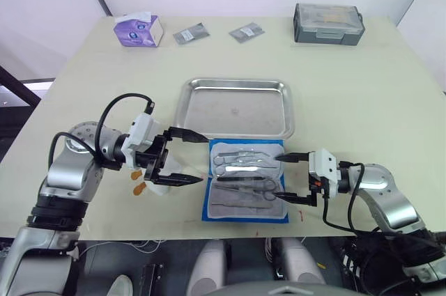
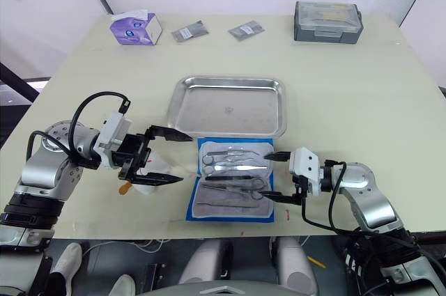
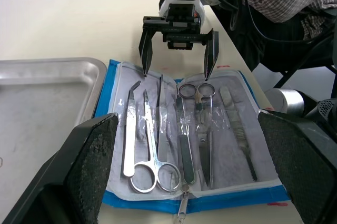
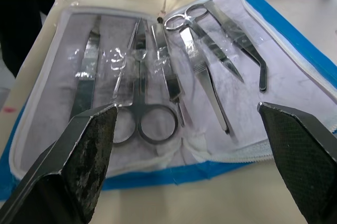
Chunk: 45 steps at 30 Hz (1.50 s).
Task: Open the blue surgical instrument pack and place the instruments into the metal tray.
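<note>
Blue surgical instrument pack (image 1: 246, 181) is laid open by the counter's near edge, thin silver instruments (image 1: 242, 170) inside, flanked by left gripper (image 1: 187, 158) and right gripper (image 1: 286, 178), jaws released; shiny steel tray (image 1: 237, 106) beyond.

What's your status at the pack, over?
Left tool open, left of pack. Right tool open at its right edge. Blue pack open, instruments inside. Tray empty, path clear.

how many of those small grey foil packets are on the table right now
2. Both lie at the far side of the table: one foil packet just right of the purple tissue box, the other between it and the grey lidded box.
</note>
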Each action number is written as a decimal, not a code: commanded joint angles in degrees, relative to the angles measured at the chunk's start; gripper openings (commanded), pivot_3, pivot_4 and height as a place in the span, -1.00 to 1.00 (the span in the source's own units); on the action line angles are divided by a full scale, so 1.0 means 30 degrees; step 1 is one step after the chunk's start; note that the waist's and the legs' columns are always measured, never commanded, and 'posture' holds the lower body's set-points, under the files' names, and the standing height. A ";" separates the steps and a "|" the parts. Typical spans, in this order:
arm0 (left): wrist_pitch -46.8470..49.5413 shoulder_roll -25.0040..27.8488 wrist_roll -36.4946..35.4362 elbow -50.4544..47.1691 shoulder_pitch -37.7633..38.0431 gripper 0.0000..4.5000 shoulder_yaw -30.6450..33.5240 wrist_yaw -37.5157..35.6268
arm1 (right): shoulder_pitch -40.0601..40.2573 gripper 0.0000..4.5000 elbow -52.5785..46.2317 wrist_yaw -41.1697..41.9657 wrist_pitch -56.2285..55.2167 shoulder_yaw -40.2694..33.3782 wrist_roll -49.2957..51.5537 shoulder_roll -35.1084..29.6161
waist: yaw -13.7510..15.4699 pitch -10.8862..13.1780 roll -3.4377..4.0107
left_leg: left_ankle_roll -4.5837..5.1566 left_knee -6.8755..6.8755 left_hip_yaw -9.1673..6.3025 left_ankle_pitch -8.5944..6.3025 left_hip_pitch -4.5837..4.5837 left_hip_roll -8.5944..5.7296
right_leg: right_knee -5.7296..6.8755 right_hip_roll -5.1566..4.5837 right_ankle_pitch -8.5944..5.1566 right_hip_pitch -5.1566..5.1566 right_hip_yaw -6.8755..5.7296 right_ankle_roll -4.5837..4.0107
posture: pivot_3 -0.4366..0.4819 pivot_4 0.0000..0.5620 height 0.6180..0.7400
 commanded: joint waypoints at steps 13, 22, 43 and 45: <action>-0.0161 -0.0560 -0.0004 -0.0252 -0.0585 0.99 0.0168 -0.0910 | -0.1274 1.00 0.0724 0.0970 -0.1579 -0.0233 -0.0163 -0.0354 | -0.0001 0.0000 0.0001 | -0.0001 0.0000 -0.0001 0.0000 0.0000 0.0000 | 0.0000 -0.0002 0.0000 0.0000 0.0000 0.0000 | -0.05 -0.47 0.91; -0.0134 -0.0721 0.0127 -0.0224 -0.0611 0.99 0.0228 -0.0909 | -0.1279 1.00 0.1497 0.1039 -0.2059 0.0217 -0.0790 -0.0090 | -0.0007 0.0000 0.0001 | -0.0001 0.0001 0.0002 0.0001 0.0000 0.0000 | 0.0001 -0.0001 0.0000 0.0000 0.0003 0.0000 | -0.05 -0.47 0.91; -0.0281 -0.1200 0.0624 0.0175 -0.0896 0.99 0.0268 -0.0909 | -0.0764 1.00 0.2613 0.0479 -0.0880 0.1563 -0.2262 0.0314 | -0.0030 -0.0005 -0.0005 | -0.0001 0.0001 -0.0001 0.0000 0.0011 0.0004 | 0.0004 0.0006 0.0000 0.0003 0.0003 0.0000 | -0.05 -0.47 0.91; -0.0300 -0.1254 0.0704 0.0282 -0.0940 0.99 0.0317 -0.0905 | -0.0698 1.00 0.2835 0.0277 -0.0808 0.1694 -0.2585 0.0278 | -0.0027 -0.0011 -0.0012 | -0.0001 0.0001 -0.0001 0.0000 0.0012 0.0004 | 0.0003 0.0006 0.0000 0.0003 0.0004 -0.0001 | -0.05 -0.47 0.91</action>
